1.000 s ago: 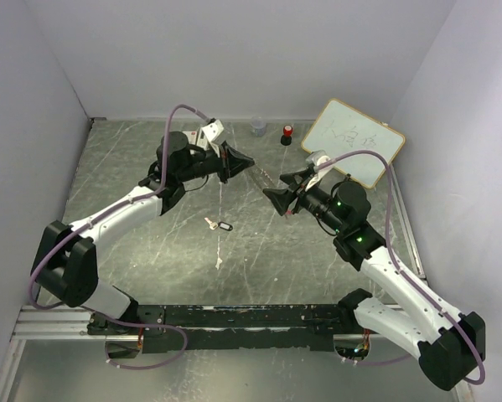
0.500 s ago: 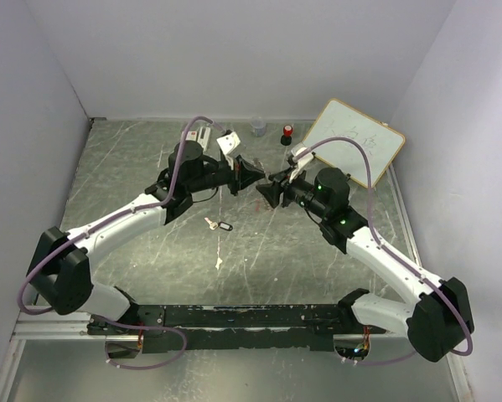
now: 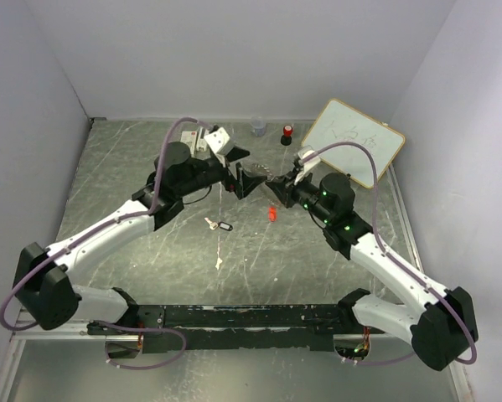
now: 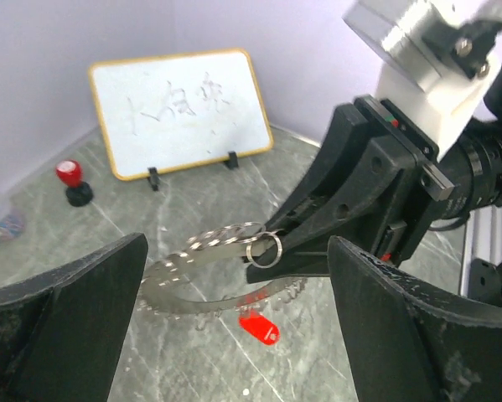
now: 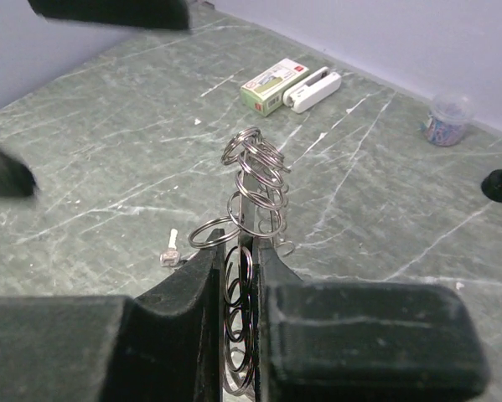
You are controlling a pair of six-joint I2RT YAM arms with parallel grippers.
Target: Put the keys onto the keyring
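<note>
My right gripper [image 3: 276,186] [image 5: 240,239] is shut on the keyring [image 4: 192,268] [image 5: 251,180], a toothed grey metal ring with small split rings on it, held above the table. My left gripper [image 3: 246,177] [image 4: 238,251] stands wide open, its fingers on either side of the ring without touching it. The red-headed key [image 3: 272,214] [image 4: 259,328] is just below the ring; I cannot tell whether it hangs from the ring or lies on the table. The black-tagged key [image 3: 219,224] lies on the table in front of the left arm. A small silver key [image 5: 168,249] shows beside my right finger.
A whiteboard [image 3: 353,141] [image 4: 179,109] leans at the back right. A red-topped black cylinder [image 3: 287,134] [image 4: 73,180] and a small clear jar [image 3: 258,126] stand by the back wall. A green box and a white stapler [image 5: 288,84] lie behind the left gripper.
My left gripper went from shut to wide open. My right gripper closed onto the keyring. The red key now shows below the ring.
</note>
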